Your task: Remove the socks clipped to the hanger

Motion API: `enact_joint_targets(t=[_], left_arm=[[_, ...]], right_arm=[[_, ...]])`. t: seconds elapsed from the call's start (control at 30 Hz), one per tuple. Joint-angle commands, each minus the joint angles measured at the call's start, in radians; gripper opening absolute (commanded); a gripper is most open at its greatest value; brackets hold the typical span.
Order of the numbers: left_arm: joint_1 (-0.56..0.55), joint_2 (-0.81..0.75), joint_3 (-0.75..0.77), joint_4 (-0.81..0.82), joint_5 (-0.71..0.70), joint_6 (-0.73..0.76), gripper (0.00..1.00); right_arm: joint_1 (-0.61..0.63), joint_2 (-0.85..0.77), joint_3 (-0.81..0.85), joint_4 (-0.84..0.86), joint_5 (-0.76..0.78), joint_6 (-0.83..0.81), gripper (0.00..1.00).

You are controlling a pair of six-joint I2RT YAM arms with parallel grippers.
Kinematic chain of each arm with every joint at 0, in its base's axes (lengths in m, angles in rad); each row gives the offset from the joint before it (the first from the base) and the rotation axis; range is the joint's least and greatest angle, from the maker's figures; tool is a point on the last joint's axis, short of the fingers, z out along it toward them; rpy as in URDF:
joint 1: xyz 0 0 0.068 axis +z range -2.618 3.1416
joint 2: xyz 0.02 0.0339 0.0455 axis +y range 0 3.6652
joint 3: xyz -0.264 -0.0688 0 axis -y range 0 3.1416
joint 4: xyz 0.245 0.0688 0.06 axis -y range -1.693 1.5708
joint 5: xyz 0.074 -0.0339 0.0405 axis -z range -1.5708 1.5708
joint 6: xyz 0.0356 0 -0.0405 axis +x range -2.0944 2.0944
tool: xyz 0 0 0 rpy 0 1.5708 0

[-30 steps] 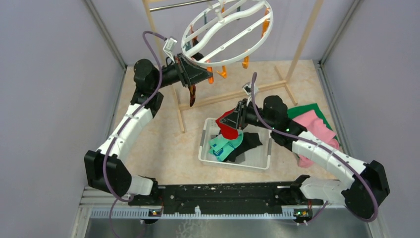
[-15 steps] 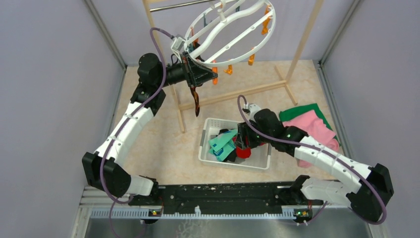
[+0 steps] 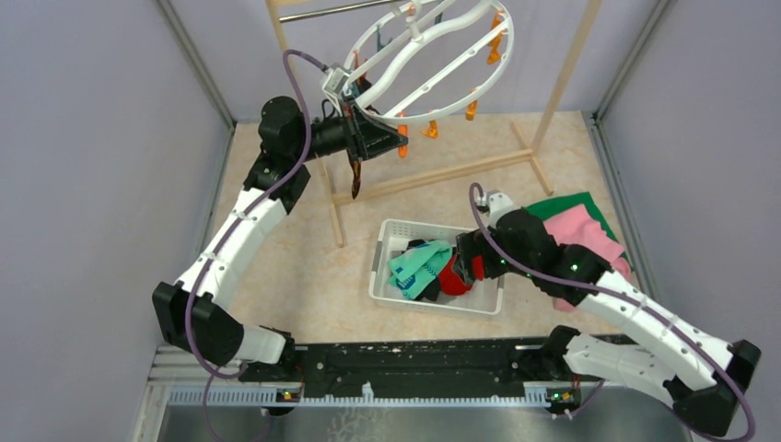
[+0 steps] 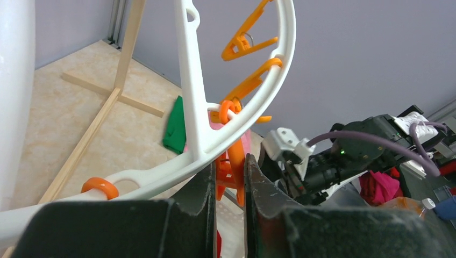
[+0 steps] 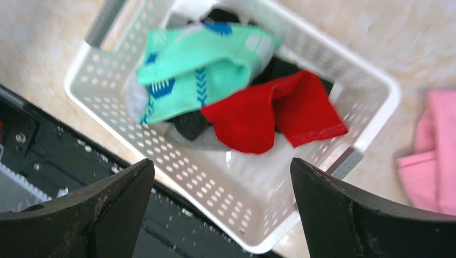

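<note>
Under the low side of the white hanger (image 4: 161, 173), the left gripper (image 4: 230, 161) has its jaws drawn almost together, with an orange clip (image 4: 232, 177) caught in the thin gap between them. Only the wrist view shows that pinch; from above, the black fingers (image 3: 373, 138) merge into one wedge against the ring. The overhead view alone shows a dark sock (image 3: 355, 175) with orange-red marks dangling just below this gripper; which clip holds it I cannot tell. The ring hangs tilted from the wooden rack (image 3: 563, 83). It is smooth moulded plastic with curved crossbars, and more orange clips are looped along its rim.

The right gripper (image 5: 220, 166) hangs spread wide over the white basket (image 5: 371, 86), holding nothing. Its wrist view looks straight in: a teal sock (image 5: 199, 54) with blue chevrons lies over a black sock (image 5: 188, 123), and a creased red sock (image 5: 269, 113) touches the teal one. The basket is rigid plastic punched with round holes. Beside it rests a folded pink cloth (image 5: 430, 150), and the overhead view shows a green cloth (image 3: 571, 204) partly under it.
</note>
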Motion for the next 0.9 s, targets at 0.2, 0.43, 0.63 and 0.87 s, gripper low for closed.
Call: enact_joint_targets(t=[0.2,0.43,0.63,0.87], left_arm=[[-0.052,0.025,0.077,-0.029,0.026,0.045,0.04],[-0.054,0.048,0.103,-0.045,0.024,0.049,0.04],[-0.057,0.067,0.128,-0.044,0.017,0.039,0.04],[-0.057,0.065,0.137,-0.049,0.011,0.036,0.04]], right_arm=[[0.008,0.056,-0.148,0.808,0.087,-0.368,0.99],[0.018,0.445,-0.114,1.472,0.045,-0.58,0.99],[0.046,0.789,0.143,1.654,0.079,-0.613,0.99],[0.08,1.106,0.422,1.723,0.25,-0.69,0.97]])
